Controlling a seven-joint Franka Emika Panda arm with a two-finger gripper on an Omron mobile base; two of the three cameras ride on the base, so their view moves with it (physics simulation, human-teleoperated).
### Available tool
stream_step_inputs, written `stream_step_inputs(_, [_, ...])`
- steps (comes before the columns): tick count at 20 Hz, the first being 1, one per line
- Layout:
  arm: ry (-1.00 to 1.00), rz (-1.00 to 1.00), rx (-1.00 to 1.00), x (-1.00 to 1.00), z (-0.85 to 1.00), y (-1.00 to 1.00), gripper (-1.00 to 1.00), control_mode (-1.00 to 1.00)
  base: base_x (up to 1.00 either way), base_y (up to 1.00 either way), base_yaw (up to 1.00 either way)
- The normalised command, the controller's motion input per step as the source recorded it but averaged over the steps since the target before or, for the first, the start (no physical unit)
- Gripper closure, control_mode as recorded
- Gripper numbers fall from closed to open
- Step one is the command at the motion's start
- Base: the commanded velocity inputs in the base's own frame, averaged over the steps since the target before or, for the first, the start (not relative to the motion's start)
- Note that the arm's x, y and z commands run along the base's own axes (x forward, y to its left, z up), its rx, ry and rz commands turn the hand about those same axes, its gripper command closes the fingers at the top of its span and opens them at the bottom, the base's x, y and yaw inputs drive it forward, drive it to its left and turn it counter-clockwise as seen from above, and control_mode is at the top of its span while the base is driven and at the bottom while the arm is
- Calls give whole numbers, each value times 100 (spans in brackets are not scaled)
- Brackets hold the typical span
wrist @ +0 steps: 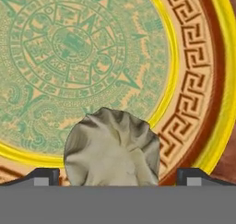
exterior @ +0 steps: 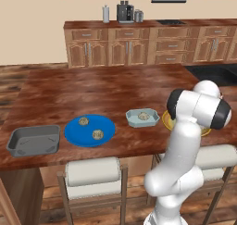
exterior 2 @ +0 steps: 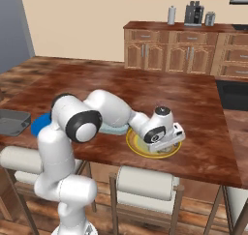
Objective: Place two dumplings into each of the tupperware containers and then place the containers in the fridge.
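One dumpling (wrist: 112,147) sits at 6 o'clock on the yellow plate (wrist: 170,57), between the wide-open gripper (wrist: 112,174) fingertips, unheld; gripper straddles it, apparently positioned for a pinch toward the pale blue container (exterior: 142,118).

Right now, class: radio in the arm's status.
Gripper open, straddling a pale pleated dumpling. Dumpling sits on the yellow-rimmed patterned plate. Nothing blocking.
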Motion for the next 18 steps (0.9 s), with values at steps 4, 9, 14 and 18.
stream_step_inputs(4, [-3,7,0,0,-32,-5,-100,-100,0,0,0])
stream_step_inputs(9, [-2,7,-2,1,-22,3,-100,-100,0,0,0])
stream_step_inputs(14, [0,3,-8,0,-28,23,100,-100,0,0,0])
stream_step_inputs(18, [0,0,-15,-21,-47,37,100,-100,0,0,0])
